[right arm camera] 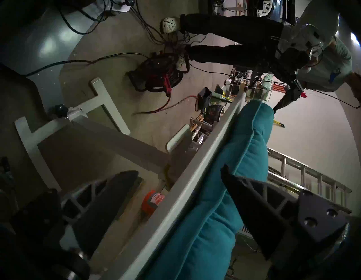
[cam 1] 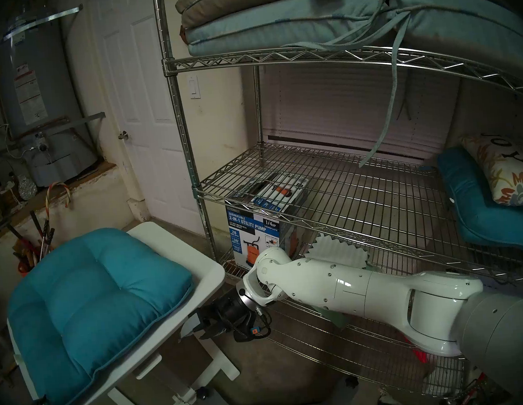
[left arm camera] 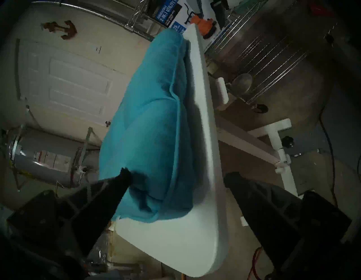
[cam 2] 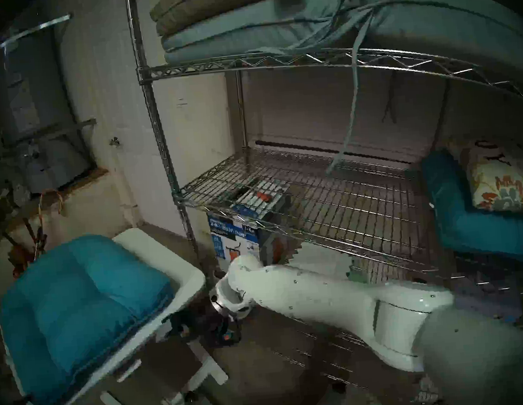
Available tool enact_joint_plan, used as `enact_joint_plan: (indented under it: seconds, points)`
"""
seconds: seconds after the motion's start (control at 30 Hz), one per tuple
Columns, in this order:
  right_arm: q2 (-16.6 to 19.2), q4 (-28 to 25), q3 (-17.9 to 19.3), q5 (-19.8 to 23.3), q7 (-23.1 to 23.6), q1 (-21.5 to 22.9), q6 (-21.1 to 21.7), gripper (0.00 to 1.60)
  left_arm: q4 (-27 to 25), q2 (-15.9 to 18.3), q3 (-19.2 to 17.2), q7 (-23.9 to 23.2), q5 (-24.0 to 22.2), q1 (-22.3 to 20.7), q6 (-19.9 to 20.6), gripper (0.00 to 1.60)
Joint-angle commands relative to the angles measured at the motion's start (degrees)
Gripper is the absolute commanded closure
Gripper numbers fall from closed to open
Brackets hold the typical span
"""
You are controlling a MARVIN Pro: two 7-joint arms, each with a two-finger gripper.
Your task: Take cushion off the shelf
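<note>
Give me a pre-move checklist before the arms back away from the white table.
1. Cushion off the shelf: ok, it lies on the white table.
2. Cushion fully supported: ok, it sits within the tabletop, though the top is tilted.
3. Right gripper released: ok, jaws open, straddling the table edge and cushion without pinching.
4. Left gripper released: ok, jaws open; one finger overlaps the cushion corner, contact cannot tell.
5. Cushion ties free of the fingers: cannot tell, no ties visible.
6. Retreat path for the right arm past the shelf post: cannot tell.
</note>
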Motion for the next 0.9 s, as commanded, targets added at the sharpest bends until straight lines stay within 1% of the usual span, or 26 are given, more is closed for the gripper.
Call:
enact_joint_plan:
  seconds: [0.0,0.2,0.43,0.87]
  points:
    - [1.0,-3.0,0.9,1.3,0.1,-0.6,0.1,0.00,-3.2,-1.3,-0.7,1.7,-0.5,0.1,-1.7,0.00]
    - [3.2,-5.5,1.6,2.0,0.9,-0.9,0.2,0.00,-6.4,-1.8,-0.8,1.6,-0.9,0.5,-1.7,0.00]
    - [5.2,-6.7,2.0,2.2,0.8,-1.6,0.8,0.00,-9.6,-2.3,-0.4,1.3,-1.2,0.2,-1.3,0.00]
    - [10.9,-11.2,3.9,3.1,0.6,-2.2,1.7,0.00,-16.0,-2.9,1.9,0.5,-1.1,-1.2,0.8,0.00]
